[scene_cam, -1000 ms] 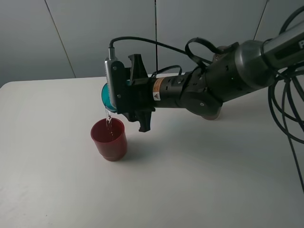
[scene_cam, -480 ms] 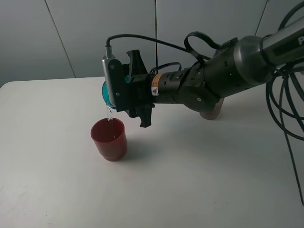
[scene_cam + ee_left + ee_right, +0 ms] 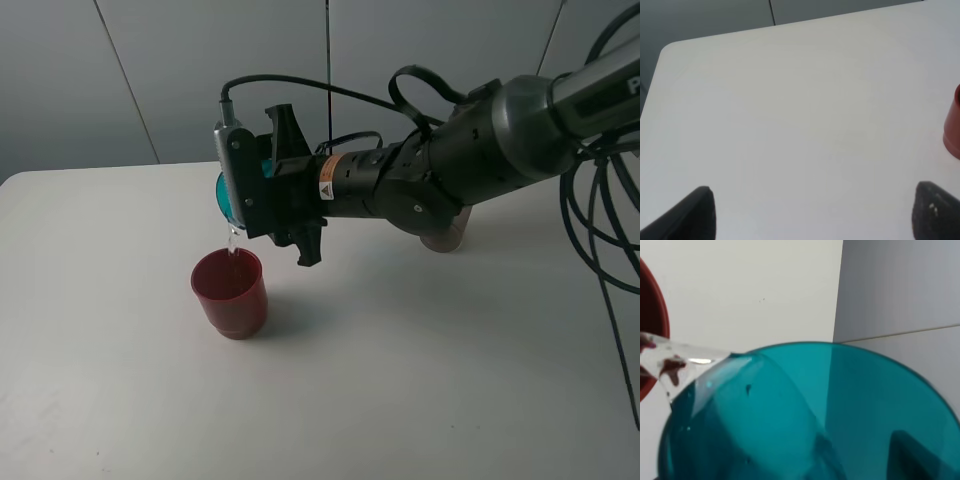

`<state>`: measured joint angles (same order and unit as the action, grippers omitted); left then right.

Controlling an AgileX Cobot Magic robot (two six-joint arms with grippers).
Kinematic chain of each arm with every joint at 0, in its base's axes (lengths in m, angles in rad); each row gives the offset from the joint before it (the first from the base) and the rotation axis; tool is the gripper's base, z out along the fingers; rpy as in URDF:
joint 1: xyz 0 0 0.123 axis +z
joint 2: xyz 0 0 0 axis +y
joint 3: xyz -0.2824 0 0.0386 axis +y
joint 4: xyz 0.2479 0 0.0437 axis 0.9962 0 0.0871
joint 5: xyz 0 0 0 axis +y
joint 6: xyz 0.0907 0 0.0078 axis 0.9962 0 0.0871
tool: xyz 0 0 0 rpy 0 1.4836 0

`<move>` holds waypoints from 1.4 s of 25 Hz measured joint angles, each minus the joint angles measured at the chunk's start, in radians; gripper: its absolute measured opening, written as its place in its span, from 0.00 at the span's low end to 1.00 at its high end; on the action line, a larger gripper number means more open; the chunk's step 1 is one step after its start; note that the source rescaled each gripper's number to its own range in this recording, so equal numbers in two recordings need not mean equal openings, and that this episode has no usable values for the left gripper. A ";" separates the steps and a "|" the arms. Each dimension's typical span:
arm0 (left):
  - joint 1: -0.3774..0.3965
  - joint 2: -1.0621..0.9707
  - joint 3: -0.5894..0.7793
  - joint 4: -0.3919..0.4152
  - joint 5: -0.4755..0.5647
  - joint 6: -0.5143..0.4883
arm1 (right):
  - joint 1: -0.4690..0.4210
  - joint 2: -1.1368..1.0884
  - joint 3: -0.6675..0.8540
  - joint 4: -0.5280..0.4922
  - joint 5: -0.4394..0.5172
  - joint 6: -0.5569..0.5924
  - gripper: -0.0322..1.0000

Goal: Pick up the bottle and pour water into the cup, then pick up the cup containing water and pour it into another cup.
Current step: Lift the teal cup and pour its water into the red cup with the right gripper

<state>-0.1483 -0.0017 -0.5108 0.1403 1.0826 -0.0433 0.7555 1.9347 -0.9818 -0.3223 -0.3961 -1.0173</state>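
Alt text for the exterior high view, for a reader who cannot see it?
The right gripper holds the teal cup tipped sideways, pouring a thin stream of water into the red cup standing on the white table.

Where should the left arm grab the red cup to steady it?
Grip the red cup across its side wall below the rim, coming level from the left: it stands upright, and the tilted teal cup pours over its mouth.

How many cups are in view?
3: translucent teal plastic tumbler, tipped in the right gripper; squat dark red plastic cup on the table below it; another cup partly hidden behind the arm. The arm may hide others.
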 joint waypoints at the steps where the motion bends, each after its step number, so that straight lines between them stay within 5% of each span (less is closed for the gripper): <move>1: 0.000 0.000 0.000 0.000 0.000 0.000 | 0.000 0.000 0.000 0.000 0.000 -0.002 0.09; 35: 0.000 0.000 0.000 0.000 0.000 -0.005 | 0.023 0.000 -0.016 0.004 0.000 -0.098 0.09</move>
<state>-0.1483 -0.0017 -0.5108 0.1403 1.0826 -0.0487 0.7788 1.9347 -0.9982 -0.3181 -0.3961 -1.1149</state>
